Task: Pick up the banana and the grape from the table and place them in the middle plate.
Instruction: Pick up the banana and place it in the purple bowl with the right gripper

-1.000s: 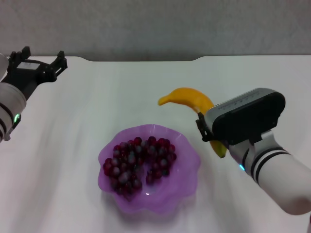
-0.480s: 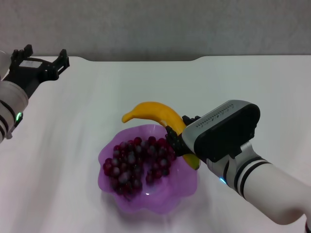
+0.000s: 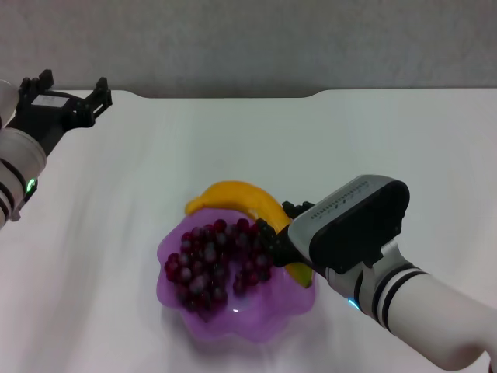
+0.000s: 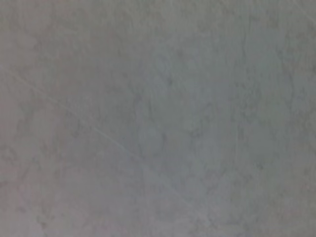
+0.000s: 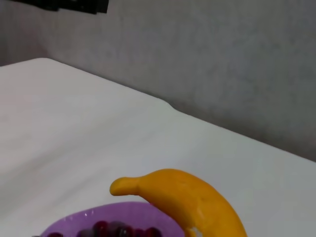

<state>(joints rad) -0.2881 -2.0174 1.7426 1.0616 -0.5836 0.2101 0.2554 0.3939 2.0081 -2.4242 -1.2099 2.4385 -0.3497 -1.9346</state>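
White black-banded arms, black hands, small green lights

Setting: robot test bench in a laboratory-type room.

The work surface is a plain white table [image 3: 233, 140] with a notched far edge, set against a bare grey wall [image 3: 248, 39] with no decoration. Two robot arms with white casings and black grippers reach over the surface, the left gripper [image 3: 66, 97] at the far left corner and the right gripper [image 3: 283, 237] near the centre. The items present are glossy, plastic-looking props: a banana [image 3: 241, 198], a bunch of grapes [image 3: 213, 260] and a translucent lilac plate [image 3: 233, 322]. No household furnishing shows.
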